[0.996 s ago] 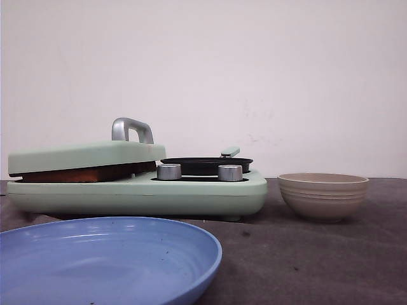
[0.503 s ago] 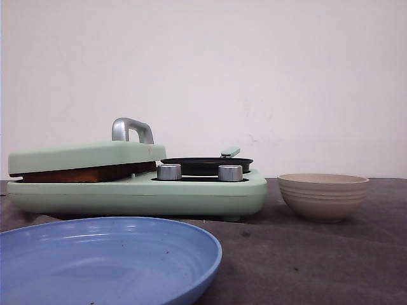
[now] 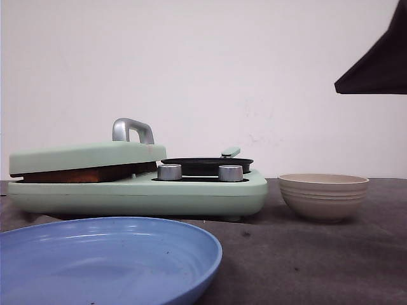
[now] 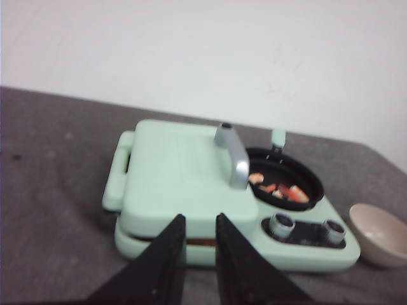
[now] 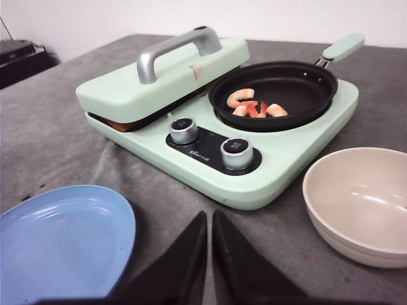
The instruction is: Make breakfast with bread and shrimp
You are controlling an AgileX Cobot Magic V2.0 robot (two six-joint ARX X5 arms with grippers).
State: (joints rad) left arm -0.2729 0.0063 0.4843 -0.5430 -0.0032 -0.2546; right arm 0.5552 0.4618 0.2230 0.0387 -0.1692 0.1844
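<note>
Both arms' fingers closed and empty; small logo below the knobs (image 5: 210,142) unreadable

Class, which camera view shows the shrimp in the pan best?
The right wrist view: the shrimp lie unobstructed inside the black pan. The left wrist view shows them smaller and blurred. The front view shows only the pan's rim edge-on, hiding the shrimp.

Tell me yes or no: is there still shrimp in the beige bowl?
No, the beige bowl is empty in the right wrist view; the shrimp lies in the black pan.
</note>
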